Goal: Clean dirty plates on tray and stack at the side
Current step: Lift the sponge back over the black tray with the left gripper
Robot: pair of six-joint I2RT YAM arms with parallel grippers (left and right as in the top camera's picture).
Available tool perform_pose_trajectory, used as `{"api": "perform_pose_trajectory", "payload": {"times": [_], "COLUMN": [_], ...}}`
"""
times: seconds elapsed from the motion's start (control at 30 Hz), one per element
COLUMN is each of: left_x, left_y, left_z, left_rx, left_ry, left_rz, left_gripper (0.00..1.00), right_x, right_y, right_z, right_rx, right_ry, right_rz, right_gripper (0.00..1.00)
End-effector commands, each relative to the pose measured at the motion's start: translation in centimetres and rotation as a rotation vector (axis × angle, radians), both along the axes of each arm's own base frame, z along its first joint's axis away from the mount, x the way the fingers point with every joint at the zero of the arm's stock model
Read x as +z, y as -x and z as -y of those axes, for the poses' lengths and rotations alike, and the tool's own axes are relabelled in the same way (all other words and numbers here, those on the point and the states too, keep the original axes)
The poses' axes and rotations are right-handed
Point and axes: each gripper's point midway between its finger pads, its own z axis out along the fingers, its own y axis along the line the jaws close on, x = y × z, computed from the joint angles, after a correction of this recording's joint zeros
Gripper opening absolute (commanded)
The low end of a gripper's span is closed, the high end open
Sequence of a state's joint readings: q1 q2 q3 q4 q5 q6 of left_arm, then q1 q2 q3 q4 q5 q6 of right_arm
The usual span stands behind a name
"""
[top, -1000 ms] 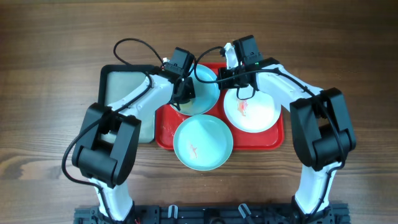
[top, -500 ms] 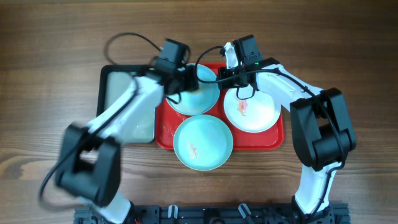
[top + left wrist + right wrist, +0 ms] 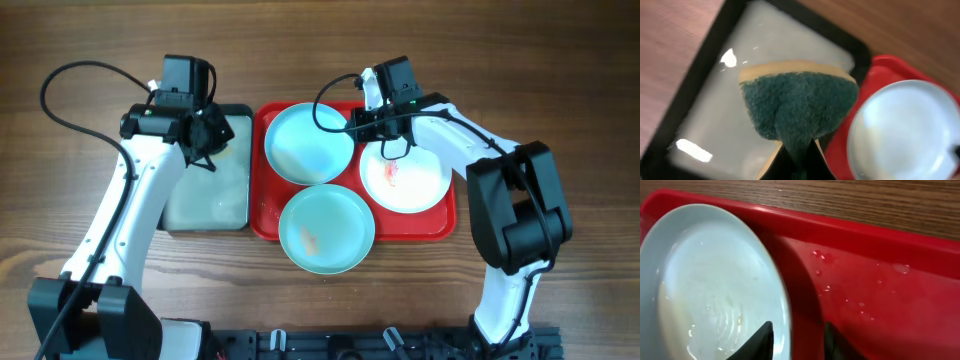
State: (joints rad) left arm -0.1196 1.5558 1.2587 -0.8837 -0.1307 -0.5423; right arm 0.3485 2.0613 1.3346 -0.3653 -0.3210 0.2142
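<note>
On the red tray (image 3: 441, 230) lie three plates. The back turquoise plate (image 3: 305, 145) looks wet and free of smears. The front turquoise plate (image 3: 326, 230) has a faint orange smear. The white plate (image 3: 408, 180) has a red smear. My right gripper (image 3: 356, 124) is open around the back turquoise plate's right rim (image 3: 715, 280), one finger inside and one outside (image 3: 799, 339). My left gripper (image 3: 205, 138) is shut on a green sponge (image 3: 800, 107) and holds it over the grey tray (image 3: 705, 115).
The black-rimmed grey tray (image 3: 205, 200) lies left of the red tray, touching it. Its wet surface shows glare. Bare wooden table (image 3: 560, 90) surrounds both trays. Cables loop above both arms.
My left arm swung left with the sponge, from the back turquoise plate to over the grey tray. The right arm has not moved.
</note>
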Motion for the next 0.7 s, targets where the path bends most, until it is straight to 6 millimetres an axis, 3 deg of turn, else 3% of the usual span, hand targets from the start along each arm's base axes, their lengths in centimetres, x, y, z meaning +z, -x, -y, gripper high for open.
{"api": "perform_pose_trajectory", "payload": {"times": [0.0,0.13,0.27,0.47,0.57,0.6,0.67], "left_x": [0.0,-0.3,-2.3,-3.5,-3.5,-3.7,-3.7], "left_y": [0.9,1.5,2.1,1.4,1.4,1.4,1.4], "left_z": [-2.2,-3.7,-4.7,-3.1,-3.2,-3.1,-3.3], "left_rx": [0.032,0.059,0.035,-0.039,-0.030,-0.028,-0.013], "left_ry": [-0.124,-0.205,-0.236,-0.123,-0.086,-0.043,-0.009], "left_rz": [-0.031,-0.049,-0.079,-0.058,-0.057,-0.058,-0.058], "left_gripper": [0.04,0.04,0.04,0.04,0.04,0.04,0.04], "right_x": [-0.9,-0.9,-1.0,-2.3,-2.2,-2.1,-1.9], "right_y": [0.0,0.0,0.2,1.2,1.5,1.3,1.0], "right_z": [0.5,0.5,0.4,-1.3,-2.6,-2.9,-3.1], "right_rx": [-0.014,-0.018,-0.017,-0.005,0.023,0.027,0.026], "right_ry": [0.043,0.043,0.045,0.102,0.096,0.090,0.083], "right_rz": [-0.002,-0.007,-0.013,-0.013,0.002,0.016,0.030], "right_gripper": [0.34,0.33,0.27,0.26,0.14,0.06,0.04]}}
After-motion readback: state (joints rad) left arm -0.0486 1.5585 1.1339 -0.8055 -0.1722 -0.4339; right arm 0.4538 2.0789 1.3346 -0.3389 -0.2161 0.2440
